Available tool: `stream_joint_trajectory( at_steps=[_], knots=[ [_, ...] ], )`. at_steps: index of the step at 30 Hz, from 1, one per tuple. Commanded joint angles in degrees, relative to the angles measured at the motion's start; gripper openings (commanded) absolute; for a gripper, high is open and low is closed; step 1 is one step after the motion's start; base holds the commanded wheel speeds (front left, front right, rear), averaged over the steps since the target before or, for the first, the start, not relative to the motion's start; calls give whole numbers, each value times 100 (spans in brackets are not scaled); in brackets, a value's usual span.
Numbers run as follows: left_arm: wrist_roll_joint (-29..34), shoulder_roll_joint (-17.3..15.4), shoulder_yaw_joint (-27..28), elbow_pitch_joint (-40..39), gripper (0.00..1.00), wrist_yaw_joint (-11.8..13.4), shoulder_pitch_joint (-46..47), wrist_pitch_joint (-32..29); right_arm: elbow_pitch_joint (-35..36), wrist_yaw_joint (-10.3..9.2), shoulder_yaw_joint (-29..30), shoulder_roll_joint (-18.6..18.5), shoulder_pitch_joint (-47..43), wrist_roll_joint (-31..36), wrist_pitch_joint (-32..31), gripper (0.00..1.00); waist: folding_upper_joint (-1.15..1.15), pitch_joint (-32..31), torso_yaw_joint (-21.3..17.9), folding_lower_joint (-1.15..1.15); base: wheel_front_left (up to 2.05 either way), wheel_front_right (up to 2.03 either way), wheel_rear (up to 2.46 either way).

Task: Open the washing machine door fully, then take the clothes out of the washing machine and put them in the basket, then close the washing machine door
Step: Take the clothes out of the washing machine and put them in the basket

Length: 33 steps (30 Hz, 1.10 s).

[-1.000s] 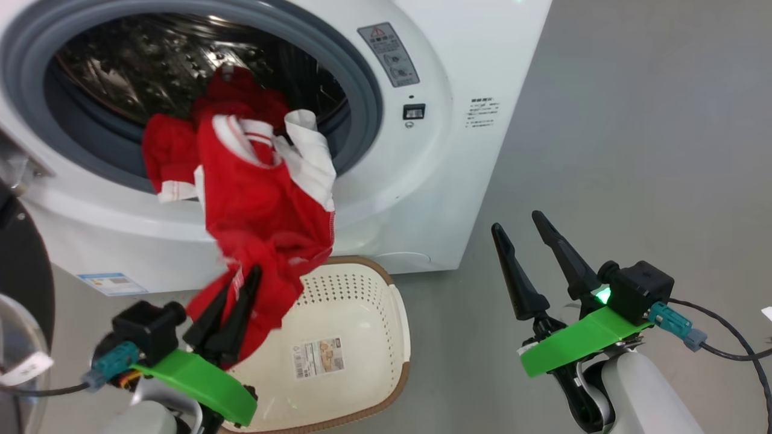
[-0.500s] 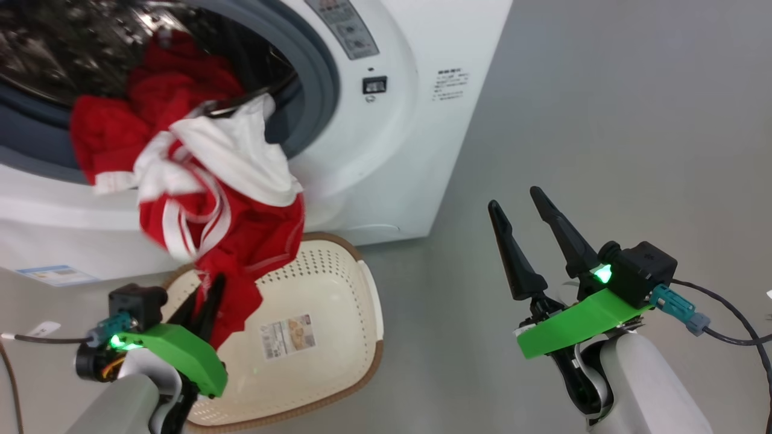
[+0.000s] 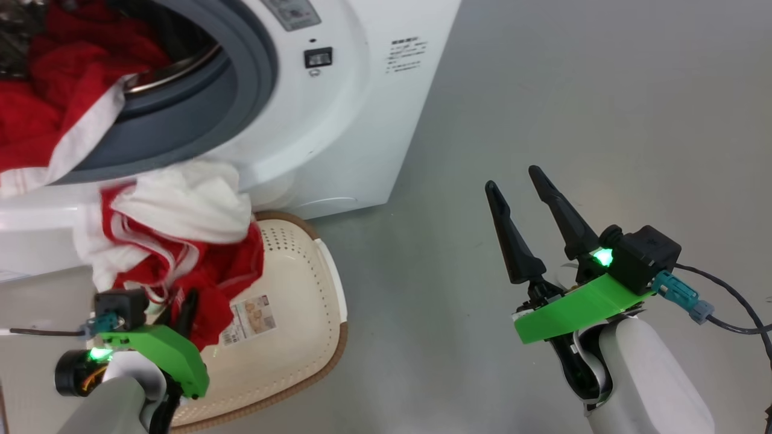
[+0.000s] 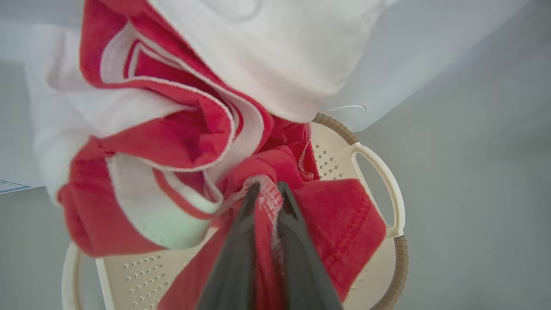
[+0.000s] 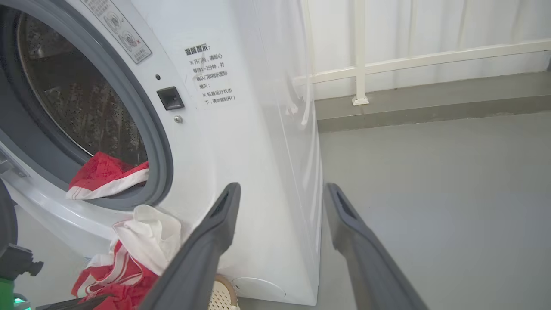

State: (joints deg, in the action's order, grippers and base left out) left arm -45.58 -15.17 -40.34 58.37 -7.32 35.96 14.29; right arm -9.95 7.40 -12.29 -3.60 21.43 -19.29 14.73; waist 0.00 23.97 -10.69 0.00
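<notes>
Over the basket (image 3: 295, 265), left fingers (image 4: 232, 267) pinch clothes (image 3: 187, 211) draping down; right fingers (image 3: 511, 241) spread.

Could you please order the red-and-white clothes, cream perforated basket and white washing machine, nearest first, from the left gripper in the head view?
1. Red-and-white clothes: held in the left gripper.
2. Cream perforated basket: underneath, rightward.
3. White washing machine: beyond, above.
</notes>
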Motion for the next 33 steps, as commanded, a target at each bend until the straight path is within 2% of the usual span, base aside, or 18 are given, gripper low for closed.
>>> stream_joint_trajectory(
  at_steps=[1,2,3,4,5,17,33],
  knots=[
    [-45,-149,90,3,6,-14,148,71,154,9,-137,69,62,80,27,100,0,68,-87,0,0,0,0],
    [-72,-153,55,32,25,-15,145,71,156,9,-138,70,61,70,27,100,0,67,-91,0,0,0,0],
    [-101,-147,10,71,39,-15,137,71,154,9,-135,70,59,63,27,100,0,60,-90,0,0,0,0],
    [-133,-140,-34,104,89,-15,135,71,152,9,-134,70,55,59,27,100,0,52,-86,0,0,0,0],
    [-176,-129,-70,135,100,-15,133,71,150,9,-135,70,54,54,27,100,0,41,-78,0,0,0,0],
    [-334,-277,-245,-245,100,-16,31,71,72,9,-160,71,20,43,27,100,0,-190,154,0,0,0,0],
    [316,-482,706,-1451,100,-16,-561,71,-49,9,-64,72,-108,35,27,100,0,-667,567,0,0,0,0]
  ],
)
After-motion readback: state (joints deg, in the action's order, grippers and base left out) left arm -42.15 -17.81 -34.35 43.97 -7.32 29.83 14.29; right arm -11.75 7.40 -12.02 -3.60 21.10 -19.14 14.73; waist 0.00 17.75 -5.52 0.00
